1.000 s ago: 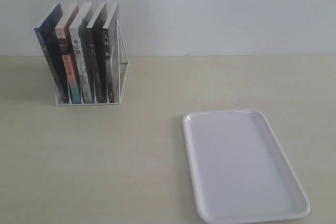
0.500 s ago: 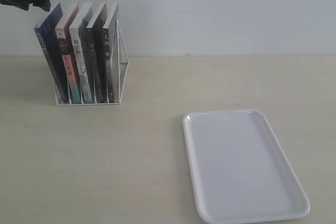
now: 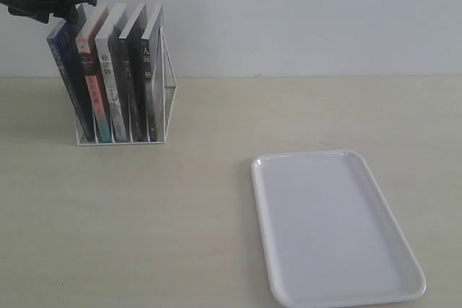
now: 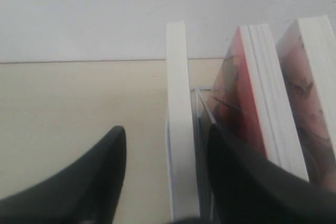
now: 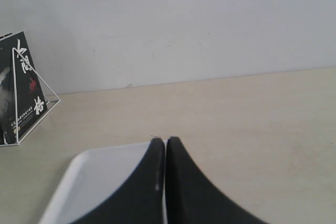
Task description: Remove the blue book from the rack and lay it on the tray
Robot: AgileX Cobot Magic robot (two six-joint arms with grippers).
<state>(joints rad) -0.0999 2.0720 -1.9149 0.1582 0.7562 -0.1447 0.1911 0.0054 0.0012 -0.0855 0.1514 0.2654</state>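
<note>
Five books stood side by side near the far left corner of the tabletop [image 3: 180,207], spines toward the near edge, all leaning slightly to the left. The pink-red-spined book [image 3: 92,81] was second from the left. Beside it stood a pale grey-spined book [image 3: 110,81], then a dark-spined book [image 3: 130,84]. The black book [image 3: 149,77], marked with white characters, was nearest the table's middle. Their white page edges faced up. The tabletop was pale, wood-coloured and matte. A plain white wall [image 3: 303,12] rose behind its far edge.
</note>
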